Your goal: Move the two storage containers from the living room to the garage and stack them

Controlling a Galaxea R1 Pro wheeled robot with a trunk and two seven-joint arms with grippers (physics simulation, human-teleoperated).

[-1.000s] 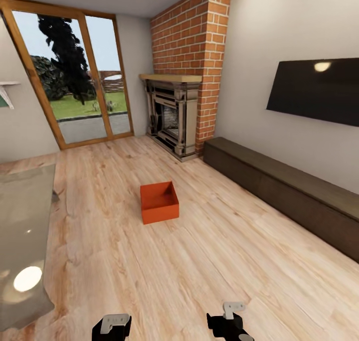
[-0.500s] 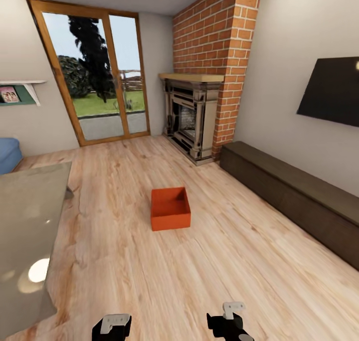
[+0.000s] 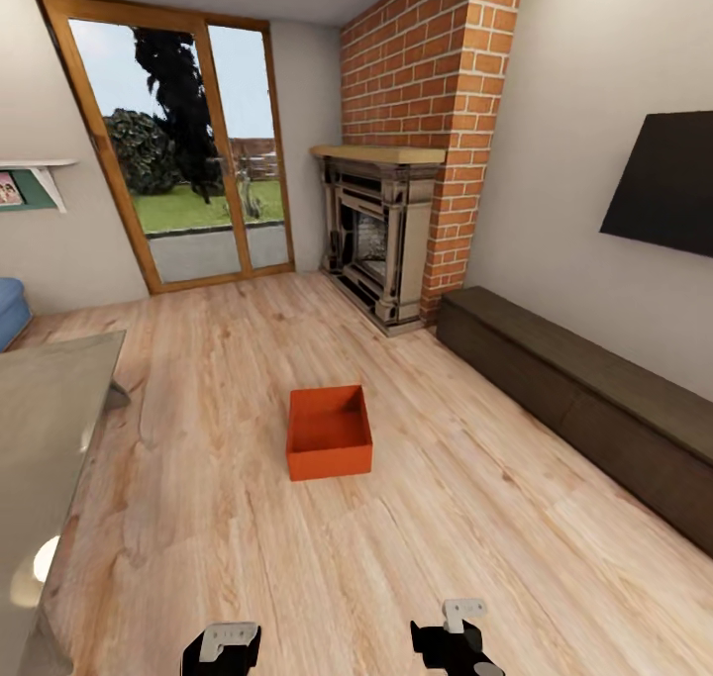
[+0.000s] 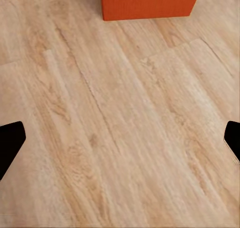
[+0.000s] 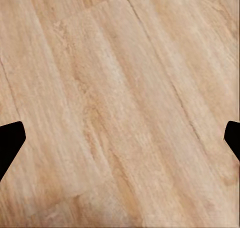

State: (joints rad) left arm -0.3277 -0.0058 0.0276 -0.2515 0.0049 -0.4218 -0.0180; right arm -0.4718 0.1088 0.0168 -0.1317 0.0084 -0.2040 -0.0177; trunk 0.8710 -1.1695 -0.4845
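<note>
Head view | orange-red rectangular open-top container | light wood-plank floor

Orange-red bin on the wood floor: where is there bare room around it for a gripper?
The orange-red open-top bin has bare plank floor on all sides. Crowding lies farther off: glass-topped table to the left, dark low cabinet to the right.

We note a light wood-plank floor, brick fireplace, glazed doors and wall TV ahead.
</note>
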